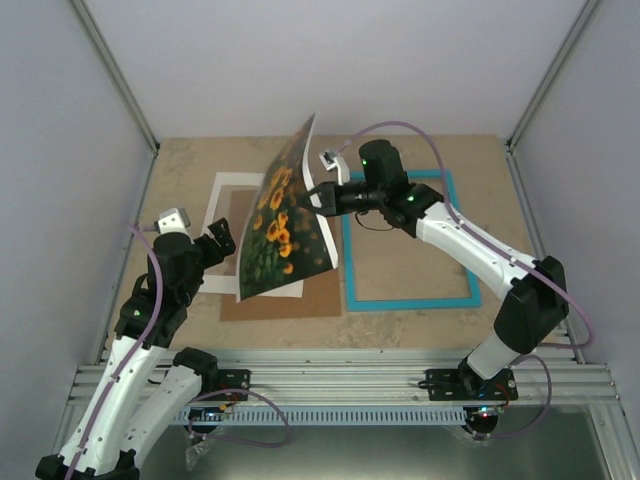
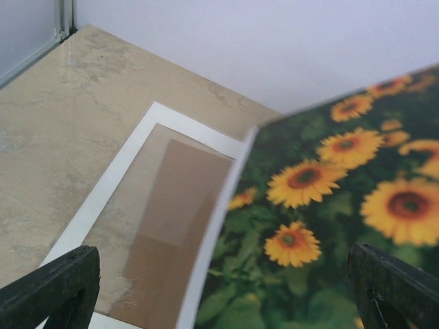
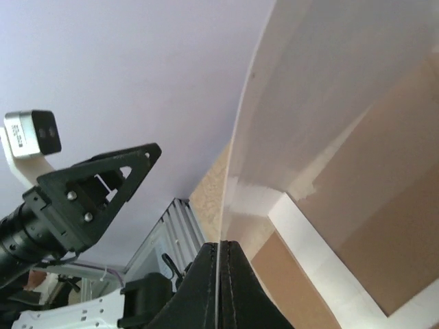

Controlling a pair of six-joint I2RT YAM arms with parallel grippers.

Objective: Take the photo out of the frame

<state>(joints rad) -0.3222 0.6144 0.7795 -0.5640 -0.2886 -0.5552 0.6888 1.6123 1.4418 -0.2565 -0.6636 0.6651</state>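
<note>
The left pincer [image 1: 222, 247] is hovering over the left part of the worktop [image 1: 185, 160]. Its fingers are spread and holding nothing, just beside the photo's lower left corner. Next to it a white mat [image 1: 228, 186] and a brown board [image 1: 290, 303] are lying flat, the board reaching towards the near edge. The photo [image 1: 278, 215] is standing tilted and slightly bowed above the middle of the worktop, blooms facing left. Whether its bottom edge is touching the board, I cannot tell. The right pincer [image 1: 318, 197] is pinching its right edge, fingers pressed together. The frame [image 1: 410, 300] is lying flat towards the right edge, apart from the photo, with bare worktop showing through its opening. The removal is looking done, since the photo is clear of the frame. Only setting it down seems to be remaining.
</note>
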